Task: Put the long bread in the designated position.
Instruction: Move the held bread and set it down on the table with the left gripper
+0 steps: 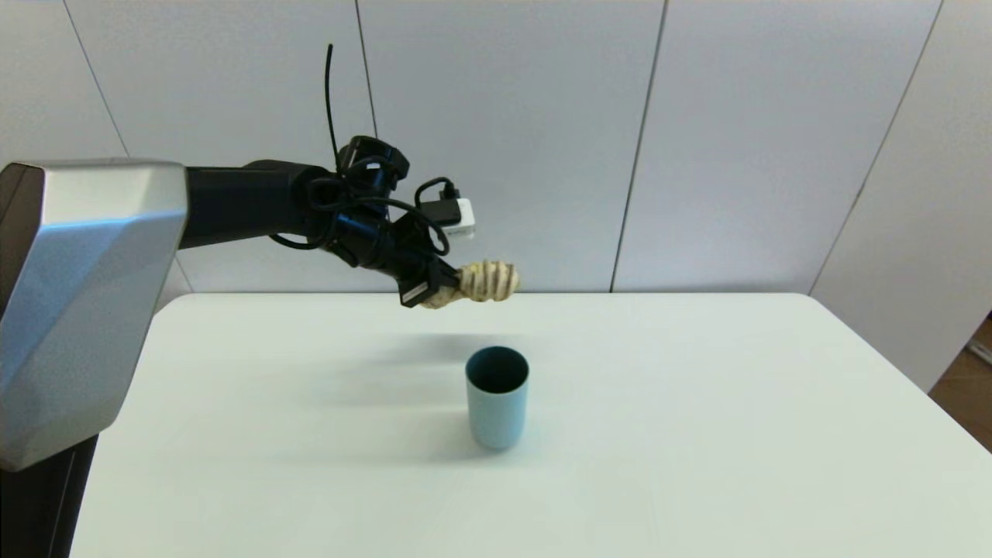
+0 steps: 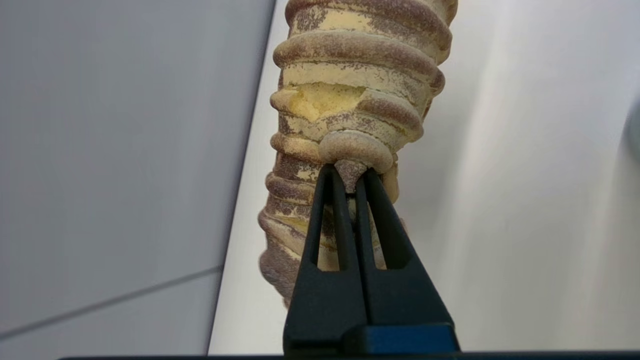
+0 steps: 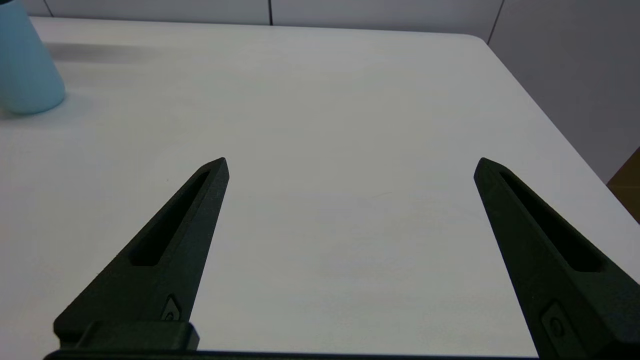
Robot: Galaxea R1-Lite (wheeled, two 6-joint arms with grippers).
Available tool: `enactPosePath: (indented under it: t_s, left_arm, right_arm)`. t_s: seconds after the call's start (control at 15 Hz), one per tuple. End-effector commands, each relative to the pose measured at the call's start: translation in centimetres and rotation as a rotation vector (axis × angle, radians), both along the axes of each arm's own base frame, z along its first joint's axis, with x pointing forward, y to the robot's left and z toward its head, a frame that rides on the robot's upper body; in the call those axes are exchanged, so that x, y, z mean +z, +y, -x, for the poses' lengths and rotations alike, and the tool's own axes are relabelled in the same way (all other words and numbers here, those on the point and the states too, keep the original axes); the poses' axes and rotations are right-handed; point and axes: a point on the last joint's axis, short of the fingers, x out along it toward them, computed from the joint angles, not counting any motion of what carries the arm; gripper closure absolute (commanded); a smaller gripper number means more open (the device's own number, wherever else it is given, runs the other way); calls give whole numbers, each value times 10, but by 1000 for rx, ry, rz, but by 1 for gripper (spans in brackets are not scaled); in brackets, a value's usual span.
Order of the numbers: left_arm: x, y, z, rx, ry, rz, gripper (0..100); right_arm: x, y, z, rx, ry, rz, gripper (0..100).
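The long bread (image 1: 484,282), a tan loaf with dark brown crosswise ridges, hangs in the air above the far part of the table, held level. My left gripper (image 1: 443,288) is shut on it, reaching in from the left. In the left wrist view the two black fingers (image 2: 330,200) pinch a ridge of the loaf (image 2: 350,100), which runs away from the camera. The designated position carries no mark that I can see on the white tabletop (image 1: 697,403). My right gripper (image 3: 350,165) hovers open over bare table, out of the head view.
A light blue cup (image 1: 497,396) stands upright in the middle of the table, below and slightly nearer than the held loaf; it also shows at the edge of the right wrist view as the cup (image 3: 27,70). White wall panels stand behind the table's far edge.
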Motion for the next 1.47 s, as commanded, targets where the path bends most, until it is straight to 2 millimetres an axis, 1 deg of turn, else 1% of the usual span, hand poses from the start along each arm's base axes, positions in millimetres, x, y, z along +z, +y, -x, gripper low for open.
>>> enactPosePath:
  t_s: [0.07, 0.87, 1.2, 1.47]
  left_arm:
    - [-3, -15, 4, -32, 0, 4, 100]
    - [3, -19, 7, -47, -26, 16, 100]
    - [8, -41, 15, -103, -72, 39, 100]
    - [12, -61, 29, -157, -79, 47, 100]
  right_arm:
    - [0, 0, 0, 0, 2, 1, 0]
    - [0, 0, 0, 0, 2, 1, 0]
    - [0, 0, 0, 0, 2, 1, 0]
    - [0, 0, 0, 0, 2, 2, 0]
